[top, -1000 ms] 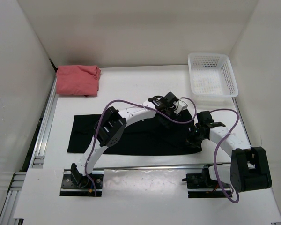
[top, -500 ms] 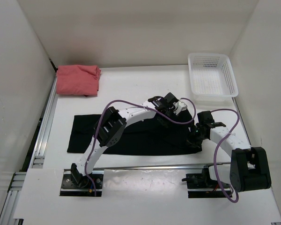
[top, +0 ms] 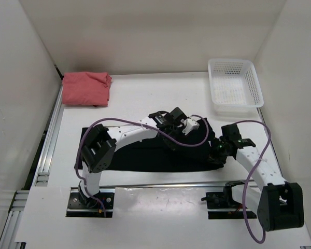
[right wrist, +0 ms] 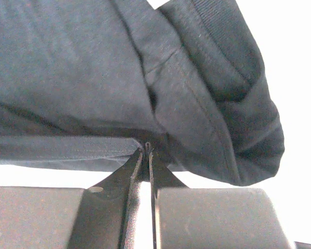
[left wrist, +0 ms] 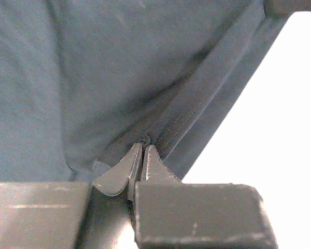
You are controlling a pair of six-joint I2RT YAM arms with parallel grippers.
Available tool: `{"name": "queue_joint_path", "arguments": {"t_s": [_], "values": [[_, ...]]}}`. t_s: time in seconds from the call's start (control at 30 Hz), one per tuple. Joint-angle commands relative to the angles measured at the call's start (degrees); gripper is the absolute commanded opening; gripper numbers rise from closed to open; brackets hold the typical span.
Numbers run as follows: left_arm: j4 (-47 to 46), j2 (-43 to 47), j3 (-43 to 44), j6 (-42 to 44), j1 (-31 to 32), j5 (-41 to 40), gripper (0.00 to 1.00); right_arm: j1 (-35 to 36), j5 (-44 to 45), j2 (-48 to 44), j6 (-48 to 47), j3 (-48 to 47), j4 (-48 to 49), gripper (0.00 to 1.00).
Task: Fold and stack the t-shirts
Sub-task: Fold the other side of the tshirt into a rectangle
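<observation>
Tightly pinched in left jaws and right jaws: black t-shirt (top: 155,161) edge.

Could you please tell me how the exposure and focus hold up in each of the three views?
Top external: even, sharp, soft shadows, though the black t-shirt reads as flat black. Left wrist: the table blows out white and the left hand is blurred up close. Right wrist: seams crisp, right hand soft.

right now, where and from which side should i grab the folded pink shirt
The pink t-shirt lies folded flat in the far-left corner, walls close on its left and behind. Probably pinch its right edge, layers together, coming in from the open table side on the right.
</observation>
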State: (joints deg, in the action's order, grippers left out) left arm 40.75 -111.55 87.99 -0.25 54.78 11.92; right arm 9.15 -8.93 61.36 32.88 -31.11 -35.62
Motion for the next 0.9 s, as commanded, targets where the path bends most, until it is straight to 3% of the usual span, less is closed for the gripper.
{"name": "queue_joint_path", "arguments": {"t_s": [0.0, 0.53, 0.87], "values": [[2.1, 3.4, -2.6, 0.3, -0.1, 0.4, 0.1, 1.5, 3.7, -3.2, -0.8, -1.0, -5.4, 0.11], [2.1, 10.2, -12.6, 0.3, 0.9, 2.5, 0.1, 4.8, 3.7, -8.4, 4.6, -0.4, -13.7, 0.11], [1.6, 8.5, -9.7, 0.3, -0.9, 3.2, 0.1, 4.8, 4.6, 5.9, 0.3, -12.4, -6.0, 0.11]]}}
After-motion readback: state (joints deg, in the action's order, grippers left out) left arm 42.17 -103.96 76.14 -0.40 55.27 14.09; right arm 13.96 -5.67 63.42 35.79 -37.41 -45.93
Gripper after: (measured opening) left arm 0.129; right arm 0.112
